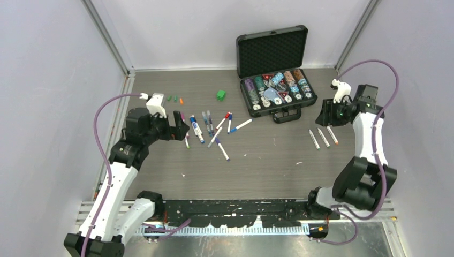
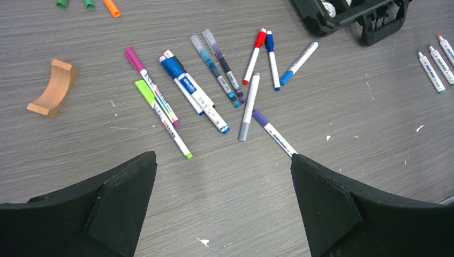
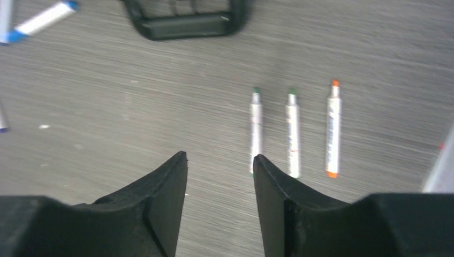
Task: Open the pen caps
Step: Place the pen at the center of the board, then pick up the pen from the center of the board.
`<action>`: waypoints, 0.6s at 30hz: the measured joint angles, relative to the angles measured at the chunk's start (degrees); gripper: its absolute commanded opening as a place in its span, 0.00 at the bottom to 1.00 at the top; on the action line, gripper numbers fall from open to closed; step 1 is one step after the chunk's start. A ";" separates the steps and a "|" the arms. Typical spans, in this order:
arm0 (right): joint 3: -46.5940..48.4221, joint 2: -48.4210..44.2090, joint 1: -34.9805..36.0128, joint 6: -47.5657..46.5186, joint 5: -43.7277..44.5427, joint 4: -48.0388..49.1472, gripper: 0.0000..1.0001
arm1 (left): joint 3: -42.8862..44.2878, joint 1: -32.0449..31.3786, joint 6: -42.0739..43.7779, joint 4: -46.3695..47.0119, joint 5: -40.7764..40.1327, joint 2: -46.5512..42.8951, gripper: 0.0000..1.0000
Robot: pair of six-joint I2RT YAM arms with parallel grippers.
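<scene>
On bench [image 1: 267,160]: left fingers [image 2: 123,193] spread wide near capped pens [image 2: 182,88]; right fingers [image 3: 166,187] parted, empty, by three uncapped pens [image 3: 292,134].

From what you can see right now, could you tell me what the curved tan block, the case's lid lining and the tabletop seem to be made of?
Curved tan block: probably unfinished wood, matte, with flat cut ends.
Case lid lining: looks like black foam, given its bumpy egg-crate texture.
Tabletop: grey wood-grain pattern, matte, lightly scuffed; likely laminate, though real wood is possible.
</scene>
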 measured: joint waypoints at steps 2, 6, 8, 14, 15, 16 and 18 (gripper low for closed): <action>-1.36 -3.28 0.02 2.67 -4.39 0.28 0.60 | 0.00 0.00 -0.04 0.04 0.31 0.59 1.00; -3.23 -9.22 0.02 7.13 -12.28 0.26 0.62 | 0.00 0.00 -0.70 0.02 0.87 3.39 1.00; -3.87 -11.82 0.02 8.74 -15.65 0.35 0.63 | 0.02 0.00 -1.64 0.07 1.51 5.40 1.00; -8.83 -18.47 0.02 11.39 -22.58 1.64 0.64 | 1.79 0.07 -4.70 -0.15 3.39 14.03 0.99; -9.42 -19.06 0.02 11.54 -23.08 1.66 0.64 | 2.62 0.11 -5.11 -0.31 3.32 15.72 0.97; -9.97 -19.71 0.02 11.58 -23.54 1.75 0.64 | 3.48 0.11 -5.97 -0.48 3.21 17.22 0.94; -10.73 -20.63 0.00 11.61 -24.22 1.81 0.64 | 5.44 0.11 -7.78 -0.70 2.67 20.41 0.88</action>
